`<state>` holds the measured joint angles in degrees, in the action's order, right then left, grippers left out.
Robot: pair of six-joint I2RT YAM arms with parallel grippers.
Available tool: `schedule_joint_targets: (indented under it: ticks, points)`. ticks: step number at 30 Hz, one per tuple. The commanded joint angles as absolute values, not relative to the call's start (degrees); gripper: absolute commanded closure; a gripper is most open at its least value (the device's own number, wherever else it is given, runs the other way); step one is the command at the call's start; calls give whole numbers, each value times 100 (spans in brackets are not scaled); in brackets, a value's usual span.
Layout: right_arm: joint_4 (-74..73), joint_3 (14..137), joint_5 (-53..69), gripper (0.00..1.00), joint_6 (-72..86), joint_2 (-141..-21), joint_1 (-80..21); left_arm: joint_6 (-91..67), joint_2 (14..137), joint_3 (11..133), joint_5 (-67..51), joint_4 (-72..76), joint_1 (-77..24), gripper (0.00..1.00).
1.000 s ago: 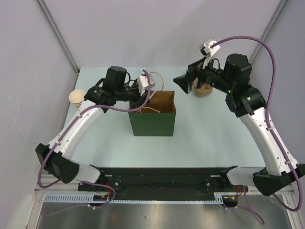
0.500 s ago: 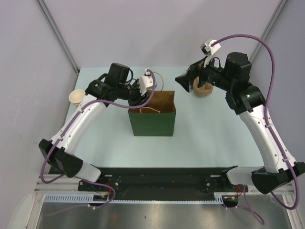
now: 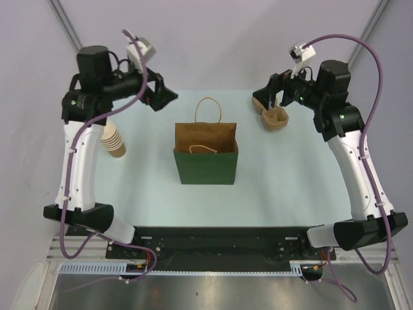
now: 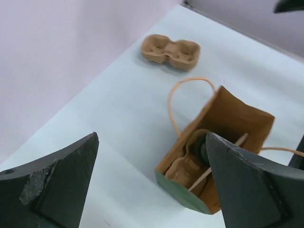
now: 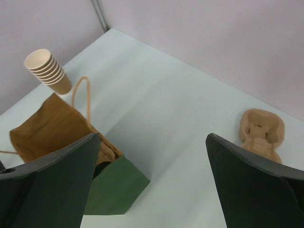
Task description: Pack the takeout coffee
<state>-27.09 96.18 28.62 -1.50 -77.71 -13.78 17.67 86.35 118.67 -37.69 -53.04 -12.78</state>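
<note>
A: Left hand (image 3: 166,97)?
B: Spread wide, nothing between fingers, raised high over far-left worktop (image 3: 148,187), well apart from paper bag (image 3: 206,165).
A: Right hand (image 3: 266,102)?
B: Spread wide too, empty, hanging above worktop near pulp cup carrier (image 3: 276,118) at far right.
A: Takeout coffee (image 4: 203,148)?
B: Down inside paper bag mid-worktop, only dark lid edge showing from left wrist view, beside brown pulp piece (image 4: 183,168). Not visible from top.
A: Anything else?
B: Stack of pale cups (image 3: 115,140) at left, apart from bag; bag upright, mouth open, handles up.
</note>
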Motion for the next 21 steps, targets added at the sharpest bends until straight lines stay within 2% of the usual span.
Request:
schedule_joint_targets:
  ticks: [1, 6, 8, 16, 21]
  points:
    - [-3162, 9949, 3032, 0, -26, -7980, -828, 449, 8727, 11998, -4211, -5061, -467, 1]
    - [-3638, 9415, 3006, 0, -141, -7893, -159, 658, 8623, 11287, -3482, -5651, -18, 0]
    - [-3682, 8949, 3024, 0, -210, -7735, 112, 712, 8308, 10462, -3026, -5573, -18, 0]
    - [-3920, 7735, 2979, 0, -527, -7129, 308, 923, 7313, 7957, -2523, -5063, -18, 0]
    - [-3929, 7322, 2944, 0, -580, -6882, 316, 967, 6953, 7427, -2347, -4922, -18, 1]
